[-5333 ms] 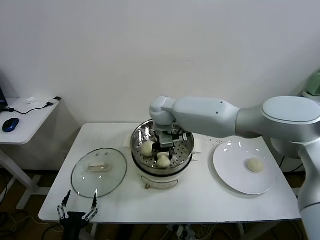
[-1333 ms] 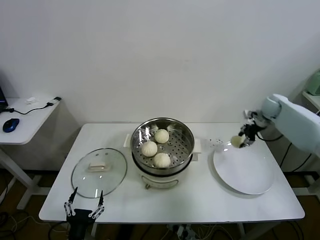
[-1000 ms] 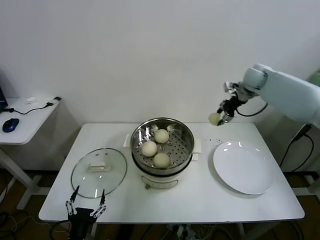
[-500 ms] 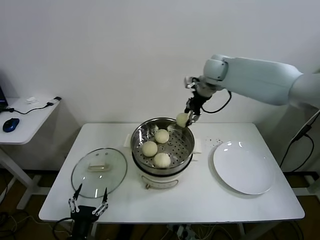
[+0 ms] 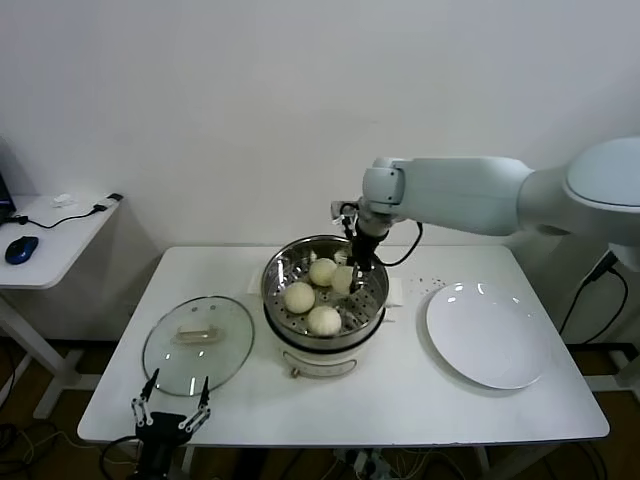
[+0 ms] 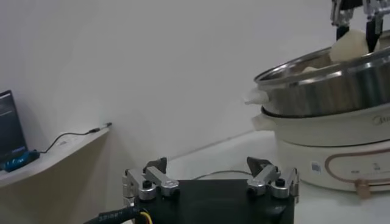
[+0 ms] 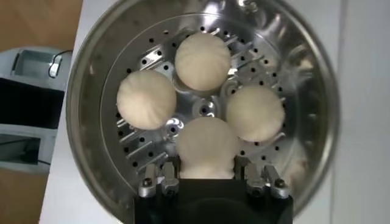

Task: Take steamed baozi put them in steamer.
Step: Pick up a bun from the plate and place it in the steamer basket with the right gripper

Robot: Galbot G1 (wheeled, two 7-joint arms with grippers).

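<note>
The steamer stands mid-table, a shiny steel pot on a cream base. Three steamed baozi lie on its perforated tray. My right gripper reaches down into the pot at its far right side and is shut on a fourth baozi. The right wrist view shows this baozi between the fingers, beside the three loose ones. In the left wrist view the held baozi sits at about rim height. My left gripper is parked open at the table's front-left edge.
A round glass lid lies on the table left of the steamer. A flat white plate lies to its right with nothing on it. A small side table with a blue mouse stands at far left.
My right gripper has carried the baozi leftward from above the plate to the steamer and lowered it into the pot. The left arm has shifted slightly.
</note>
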